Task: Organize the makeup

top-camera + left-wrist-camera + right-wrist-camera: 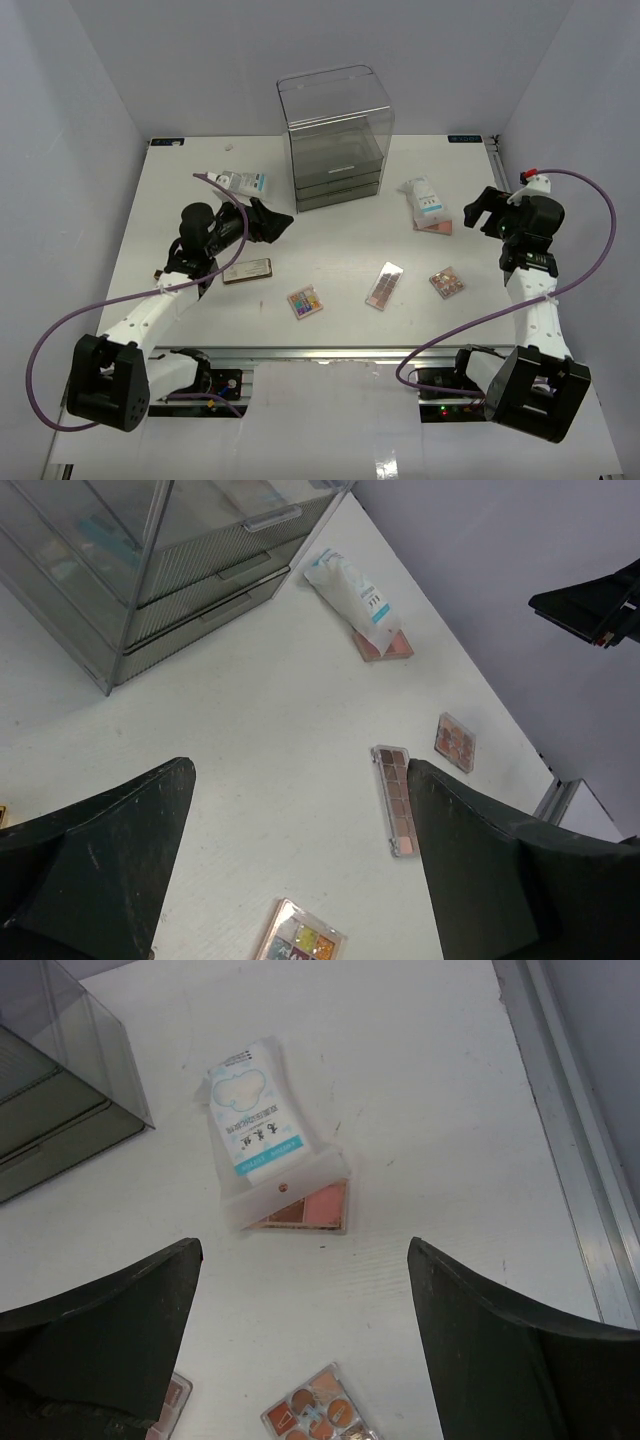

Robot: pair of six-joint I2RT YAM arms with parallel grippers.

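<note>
White surface, grey walls on three sides. A tall clear plastic drawer box stands at the far edge with its drawers shut.

Left fingers: spread wide, empty. Right fingers: spread wide, empty. All makeup lies loose on the surface.

Ahead of the right fingers, a white-blue packet overlaps a pink pad in a clear case. A small orange-toned palette sits close in, between the two fingers.

Between the left fingers lies a colourful square eyeshadow palette, and a long brown eyeshadow palette is just beside one finger. The small orange-toned palette lies behind them, and a white tube with teal print is off to one side.

Risks, as judged:
- Closing on the packet may drag the pad beneath it.
- The flat palettes may slip from the fingers, or the fingers may scrape the surface.
- With the drawers shut nothing can be stowed, and pulling a handle may slide the box.
</note>
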